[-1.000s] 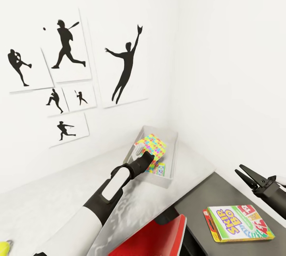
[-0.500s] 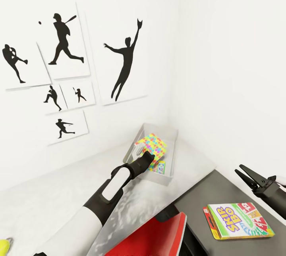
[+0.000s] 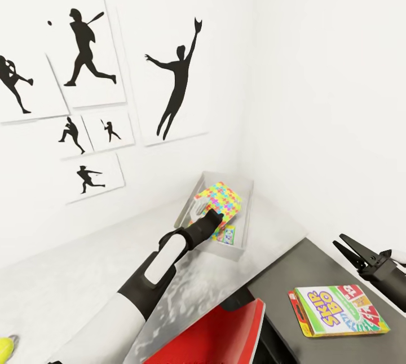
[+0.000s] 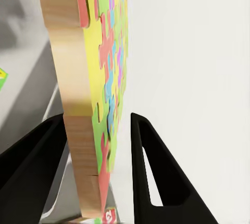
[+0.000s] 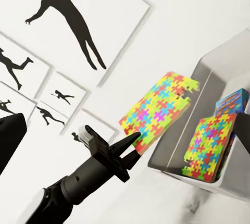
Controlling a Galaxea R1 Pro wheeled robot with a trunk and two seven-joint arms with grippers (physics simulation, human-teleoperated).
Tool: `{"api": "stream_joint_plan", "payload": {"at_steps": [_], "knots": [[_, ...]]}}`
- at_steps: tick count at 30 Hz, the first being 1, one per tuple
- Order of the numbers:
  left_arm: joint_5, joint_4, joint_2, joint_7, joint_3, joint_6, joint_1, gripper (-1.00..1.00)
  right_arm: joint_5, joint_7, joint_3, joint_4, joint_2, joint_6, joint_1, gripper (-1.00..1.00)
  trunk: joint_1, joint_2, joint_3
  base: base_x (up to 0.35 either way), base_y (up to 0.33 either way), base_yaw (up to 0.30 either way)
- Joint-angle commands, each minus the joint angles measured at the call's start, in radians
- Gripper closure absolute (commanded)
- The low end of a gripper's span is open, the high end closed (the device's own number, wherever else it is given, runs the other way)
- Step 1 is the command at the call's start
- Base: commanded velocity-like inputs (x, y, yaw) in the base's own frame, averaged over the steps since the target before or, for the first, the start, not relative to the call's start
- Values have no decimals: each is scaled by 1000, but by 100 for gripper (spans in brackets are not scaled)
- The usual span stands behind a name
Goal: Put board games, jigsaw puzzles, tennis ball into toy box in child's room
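Jigsaw puzzle [image 3: 223, 199] clenched in left gripper [image 3: 210, 218] over toy box [image 3: 243, 200], centre frame (box contents mostly hidden behind it). Right gripper [image 3: 351, 250] spread, empty, right edge. SKIP-BO game [image 3: 337, 310] on dark desk wing [image 3: 282, 279]. Tennis ball [image 3: 5, 346] cut off lower left.

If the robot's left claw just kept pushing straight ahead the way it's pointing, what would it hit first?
The left gripper already holds a jigsaw puzzle over the toy box. Going on, the puzzle would probably meet the box's contents, another puzzle, or the far wall; depth is unclear.
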Motion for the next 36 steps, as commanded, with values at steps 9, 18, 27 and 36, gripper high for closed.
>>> {"api": "stream_joint_plan", "payload": {"at_steps": [9,18,27,36], "knots": [[10,-3,0,8,-33,-2,-1,100,0,2,-1,0,1,4,-1,-100,0,-2,-16,0,0,0],[6,-3,12,7,-22,10,-1,100,2,0,-10,11,13,-1,11,-100,0,-2,-19,0,0,0],[-6,48,43,58,31,-18,-52,100,3,-4,-10,50,1,-3,-27,-100,0,-2,-19,0,0,0],[-7,51,44,109,42,-56,-103,100,3,-3,-10,53,-1,-3,-29,-100,0,-2,-19,0,0,0]]}}
